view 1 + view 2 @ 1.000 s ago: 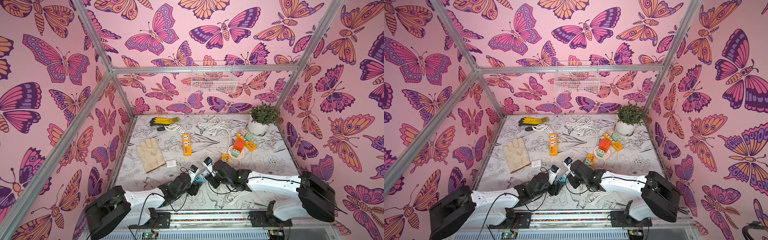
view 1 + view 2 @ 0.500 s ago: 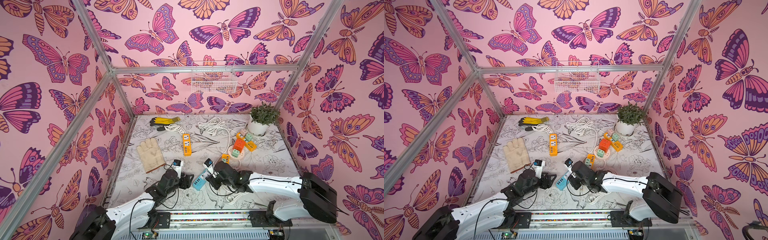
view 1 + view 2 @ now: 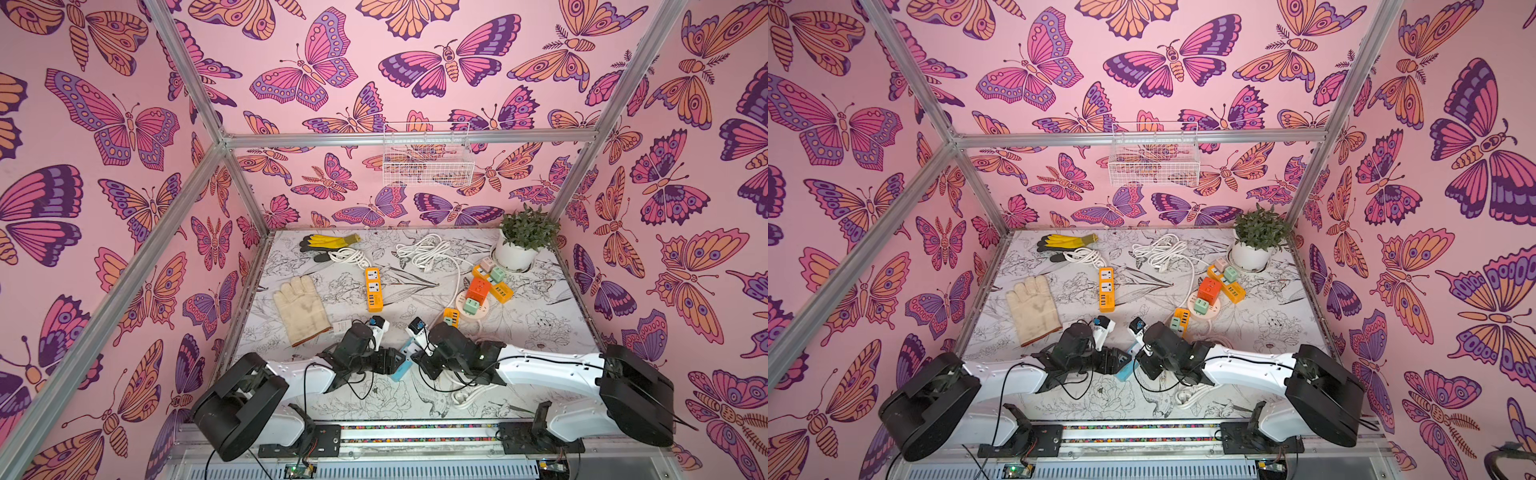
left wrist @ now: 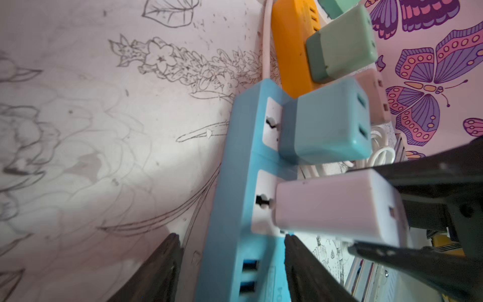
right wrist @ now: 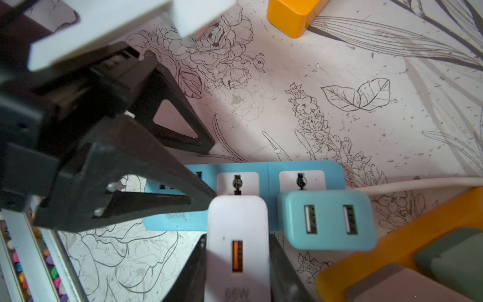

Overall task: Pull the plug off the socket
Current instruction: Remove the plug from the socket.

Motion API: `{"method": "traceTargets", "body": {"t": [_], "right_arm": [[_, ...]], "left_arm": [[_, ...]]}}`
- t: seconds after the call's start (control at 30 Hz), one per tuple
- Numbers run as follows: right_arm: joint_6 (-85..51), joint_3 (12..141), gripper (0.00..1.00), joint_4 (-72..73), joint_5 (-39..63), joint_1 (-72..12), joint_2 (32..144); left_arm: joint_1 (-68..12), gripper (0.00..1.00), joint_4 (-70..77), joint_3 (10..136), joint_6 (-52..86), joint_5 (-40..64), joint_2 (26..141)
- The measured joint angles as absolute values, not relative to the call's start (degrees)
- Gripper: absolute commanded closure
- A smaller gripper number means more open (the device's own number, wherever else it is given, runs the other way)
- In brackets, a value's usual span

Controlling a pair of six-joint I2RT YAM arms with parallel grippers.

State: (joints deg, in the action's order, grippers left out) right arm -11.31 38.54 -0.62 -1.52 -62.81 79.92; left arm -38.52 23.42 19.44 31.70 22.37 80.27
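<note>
Right wrist view: right claw [image 5: 237, 238] is clamped on the white plug [image 5: 236, 217], a finger on each side; the plug is seated in the blue strip [image 5: 177, 223], and a teal charger [image 5: 326, 219] sits just beside it with only a narrow gap. Left wrist view: left claw [image 4: 231, 236] is apart, straddling the strip's USB end, one finger [image 4: 300, 261] at its edge and the other standing off it. In both top views the strip [image 3: 400, 372] [image 3: 1124, 373] lies at 6 o'clock on the table [image 3: 540, 332], near the front edge between the two wrists, with bare table at its 12 o'clock and an orange strip [image 3: 451, 318] close at 1 o'clock.
</note>
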Motion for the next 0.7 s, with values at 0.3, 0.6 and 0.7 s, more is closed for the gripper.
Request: {"method": "traceTargets", "body": {"t": [0.3, 0.6, 0.7], "right_arm": [[-10.85, 42.33, 0.90, -7.66, -4.12, -63.22, 79.92], [-10.87, 42.15, 0.90, -10.44, -6.48, -64.29, 77.45], [-10.59, 42.19, 0.90, -10.11, -7.60, -65.65, 78.15]], "left_arm": [[-37.01, 0.44, 23.83, 21.91, 31.99, 23.38, 84.12], [-35.20, 0.47, 18.39, 23.59, 31.29, 23.81, 83.35], [-34.98, 0.45, 16.80, 24.25, 30.63, 24.23, 83.29]]}}
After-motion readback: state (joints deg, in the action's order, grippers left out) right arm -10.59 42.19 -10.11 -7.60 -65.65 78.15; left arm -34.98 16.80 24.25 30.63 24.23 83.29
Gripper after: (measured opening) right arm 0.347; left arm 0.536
